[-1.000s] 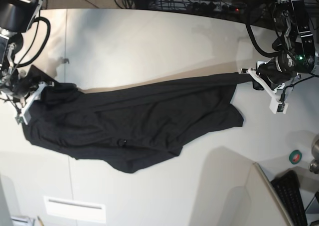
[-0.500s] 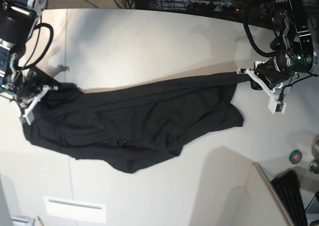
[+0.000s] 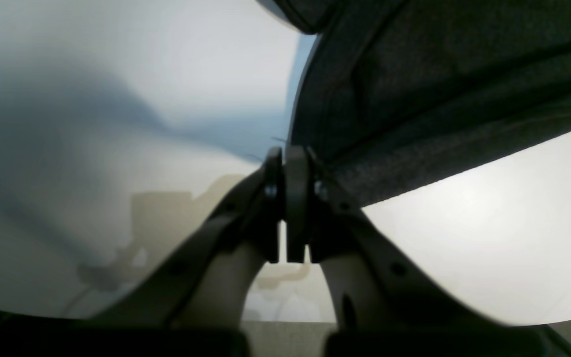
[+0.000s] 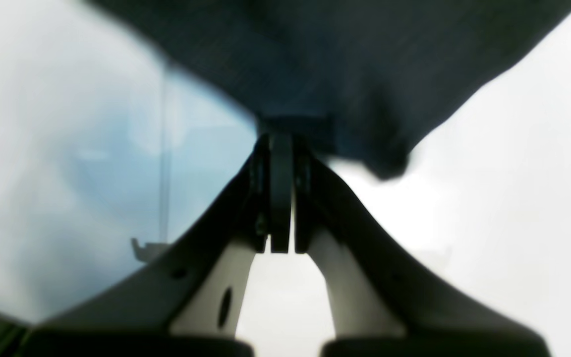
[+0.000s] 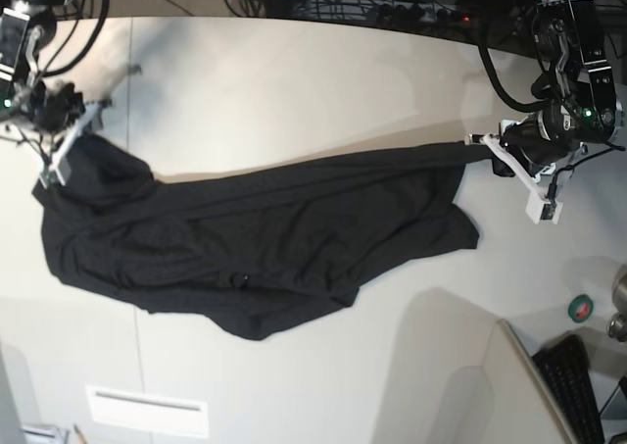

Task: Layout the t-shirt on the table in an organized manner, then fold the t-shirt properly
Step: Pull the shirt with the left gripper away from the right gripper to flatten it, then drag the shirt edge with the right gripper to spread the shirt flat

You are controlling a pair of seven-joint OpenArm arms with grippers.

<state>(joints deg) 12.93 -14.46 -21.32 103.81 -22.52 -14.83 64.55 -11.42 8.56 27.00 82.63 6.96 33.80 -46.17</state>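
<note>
Reading no brand, label or print anywhere; t-shirt [image 5: 265,243] shows plain black side only. Left gripper [image 5: 487,145], jaws fully closed, pinches one end of the shirt at the base view's right; wrist view shows cloth edge clamped at the tips. Right gripper [image 5: 67,142], jaws closed, grips the opposite end at the view's left, fabric bunched there. Shirt lies stretched btwn both on the table [image 5: 294,81], long axis left-right, rumpled, lower hem sagging toward view's bottom.

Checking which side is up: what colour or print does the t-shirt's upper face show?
Plain black, no print visible on the t-shirt; the base view shows it best.
</note>
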